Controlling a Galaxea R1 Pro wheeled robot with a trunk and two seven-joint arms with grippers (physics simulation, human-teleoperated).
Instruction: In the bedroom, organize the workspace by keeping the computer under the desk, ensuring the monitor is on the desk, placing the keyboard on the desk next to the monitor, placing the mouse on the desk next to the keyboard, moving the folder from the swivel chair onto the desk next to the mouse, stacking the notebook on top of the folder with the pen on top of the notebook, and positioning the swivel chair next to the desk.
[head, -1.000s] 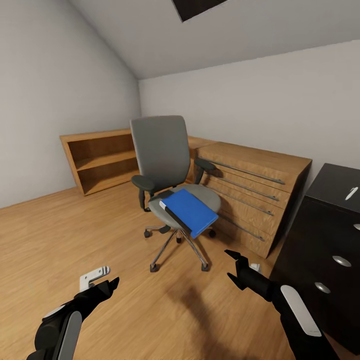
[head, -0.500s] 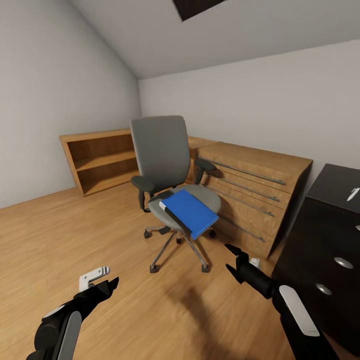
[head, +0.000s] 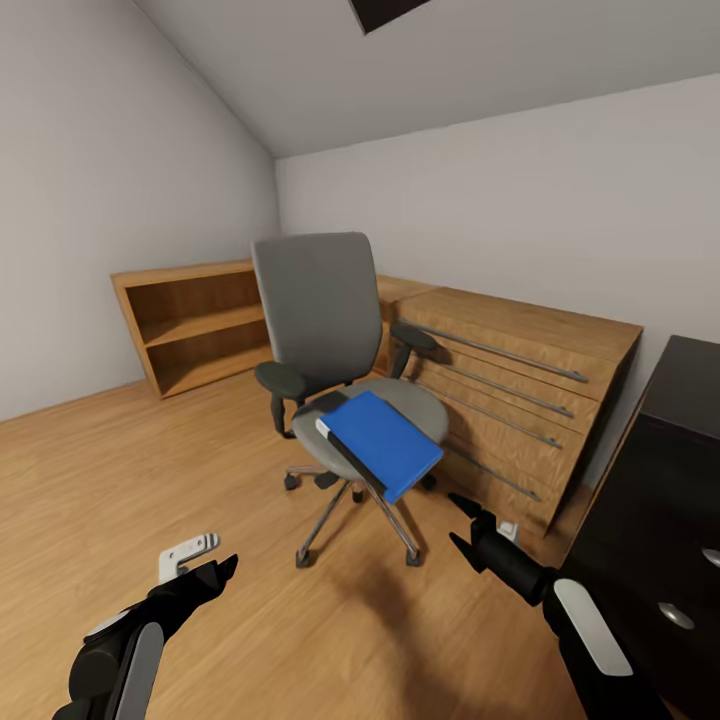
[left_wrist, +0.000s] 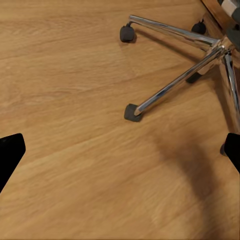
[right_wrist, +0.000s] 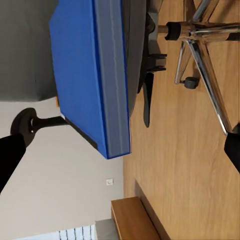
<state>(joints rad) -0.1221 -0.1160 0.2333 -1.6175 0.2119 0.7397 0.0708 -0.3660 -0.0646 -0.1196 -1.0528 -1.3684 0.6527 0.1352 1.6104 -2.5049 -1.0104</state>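
Folder (head: 383, 442), bright blue, lies on the grey seat of the swivel chair (head: 312, 300), overhanging its front edge. Wooden drawers (head: 520, 385) and shelving (head: 196, 322) stand behind. Right gripper (head: 462, 522) and left gripper (head: 222, 571) hover nearby, fingers spread, holding nothing.

Counted: one chair (head: 325, 330); one folder (head: 385, 443); one open shelf (head: 195, 322); one wooden dresser (head: 510, 385); one black drawer unit (head: 660, 520); two grippers (head: 215, 572) (head: 463, 520).
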